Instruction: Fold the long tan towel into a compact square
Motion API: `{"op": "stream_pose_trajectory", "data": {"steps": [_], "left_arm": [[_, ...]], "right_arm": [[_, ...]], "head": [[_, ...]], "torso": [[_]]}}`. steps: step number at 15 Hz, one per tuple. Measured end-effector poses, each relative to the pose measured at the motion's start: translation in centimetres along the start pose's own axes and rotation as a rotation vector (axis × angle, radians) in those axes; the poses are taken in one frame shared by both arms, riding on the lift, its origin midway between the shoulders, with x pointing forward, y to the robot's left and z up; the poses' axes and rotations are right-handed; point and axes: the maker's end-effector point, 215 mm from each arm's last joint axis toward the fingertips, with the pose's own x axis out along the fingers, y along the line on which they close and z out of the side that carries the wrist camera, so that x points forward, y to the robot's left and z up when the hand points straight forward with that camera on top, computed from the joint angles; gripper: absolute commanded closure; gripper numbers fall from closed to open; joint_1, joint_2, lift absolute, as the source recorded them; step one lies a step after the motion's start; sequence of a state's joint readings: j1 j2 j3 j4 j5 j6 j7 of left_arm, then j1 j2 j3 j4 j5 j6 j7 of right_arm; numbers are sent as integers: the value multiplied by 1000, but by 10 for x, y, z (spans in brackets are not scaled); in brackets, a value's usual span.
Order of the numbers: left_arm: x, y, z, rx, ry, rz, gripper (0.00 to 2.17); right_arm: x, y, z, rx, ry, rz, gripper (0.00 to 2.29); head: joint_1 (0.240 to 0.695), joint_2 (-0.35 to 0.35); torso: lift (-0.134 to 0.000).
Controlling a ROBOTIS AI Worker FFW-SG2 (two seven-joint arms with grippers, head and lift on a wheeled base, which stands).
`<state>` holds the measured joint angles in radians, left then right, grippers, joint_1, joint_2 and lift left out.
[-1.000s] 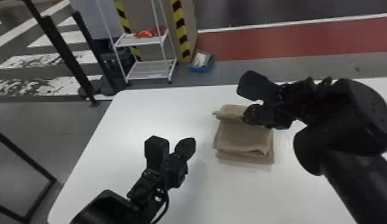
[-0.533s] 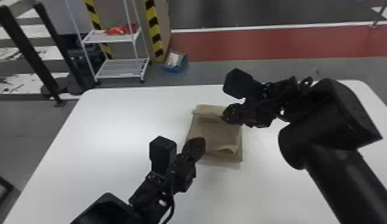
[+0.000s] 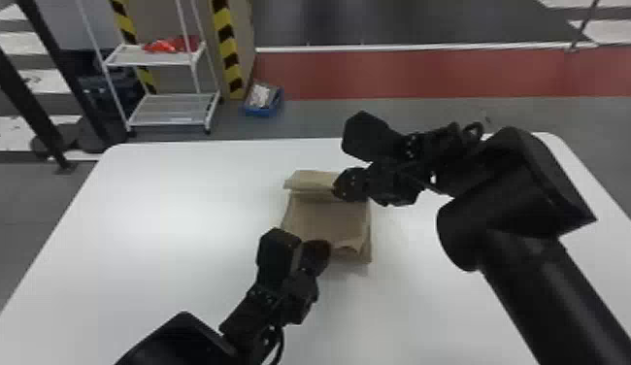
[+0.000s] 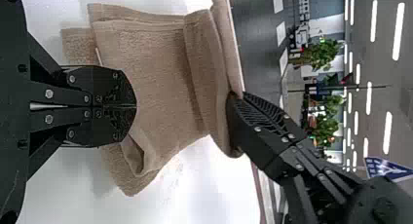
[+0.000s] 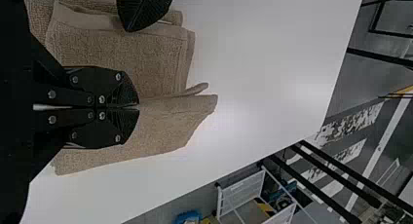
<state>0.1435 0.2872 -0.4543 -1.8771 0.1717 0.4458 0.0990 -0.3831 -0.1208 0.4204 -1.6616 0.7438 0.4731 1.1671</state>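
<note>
Right tool (image 5: 138, 107) clenched on towel (image 3: 324, 218), centre of head view; lay it over flat, edges matched. Left tool (image 4: 136, 106) closed, empty.

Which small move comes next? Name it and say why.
Probably bring the far flap of the towel toward the robot with the right end effector and lay it down: that end effector pinches the flap, which stands raised above the rest, while the left end effector hovers at the near side.

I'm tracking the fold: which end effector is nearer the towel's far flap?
Right. The right end effector grips the far flap; the left end effector is by the towel's near edge.
</note>
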Motion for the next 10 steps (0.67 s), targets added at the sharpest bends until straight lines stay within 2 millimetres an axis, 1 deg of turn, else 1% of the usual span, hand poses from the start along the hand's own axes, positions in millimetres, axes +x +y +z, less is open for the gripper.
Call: {"op": "stream_pose_trajectory", "data": {"steps": [4,6,10], "left_arm": [[5,-11,-12,10,40,-6,2078],[8,-14,-14,17,47,-4,2078],[10,-13,-14,23,52,1,2078]], "right_arm": [[-10,-1,12,-8,-50,23,1686],[-14,6,14,-16,-67,60,1686],[-17,32,-3,-63,-59,153,1686]], "head": [[695,45],[695,44],[695,34]], "torso": [[-125],[-125],[-125]]}}
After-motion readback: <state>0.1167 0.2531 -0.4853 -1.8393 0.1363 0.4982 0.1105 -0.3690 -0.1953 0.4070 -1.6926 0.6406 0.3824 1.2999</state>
